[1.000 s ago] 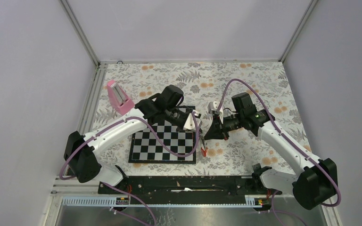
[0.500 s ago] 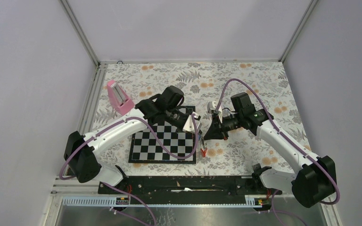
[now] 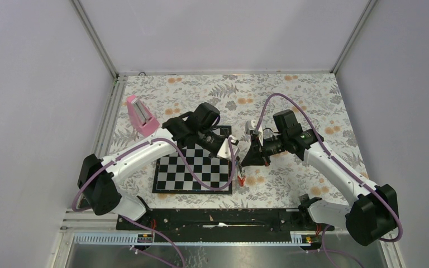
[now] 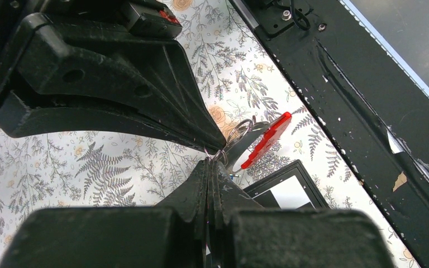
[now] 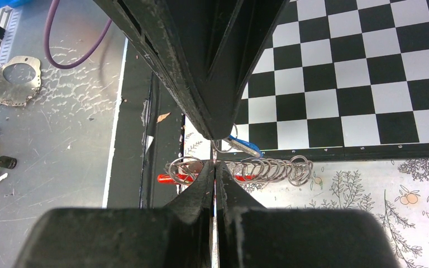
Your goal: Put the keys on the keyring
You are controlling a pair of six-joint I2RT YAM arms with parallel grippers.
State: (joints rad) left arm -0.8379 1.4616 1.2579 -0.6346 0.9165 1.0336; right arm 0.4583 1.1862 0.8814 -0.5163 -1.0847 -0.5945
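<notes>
The two arms meet in the middle of the table point(image 3: 290, 95), just past the right edge of the chessboard point(image 5: 368, 67); their tips almost touch; the left end effector point(image 4: 209, 163) has its fingers pressed tight together, and the little wire loop of the blue key point(image 5: 244, 147) sits right at its tip, but I cannot tell if it is pinching that loop; the right end effector point(image 5: 215, 167) is pressed together too, and it pinches the thin wire of the keyring point(image 5: 268, 167), which looks like a row of small silver loops lying sideways under both tips; the red key point(image 4: 266, 139) is just below the tips, beside the corner of the chessboard, next to a thin round ring; a pink block point(image 3: 138, 114) stands far off on the left side of the table.
</notes>
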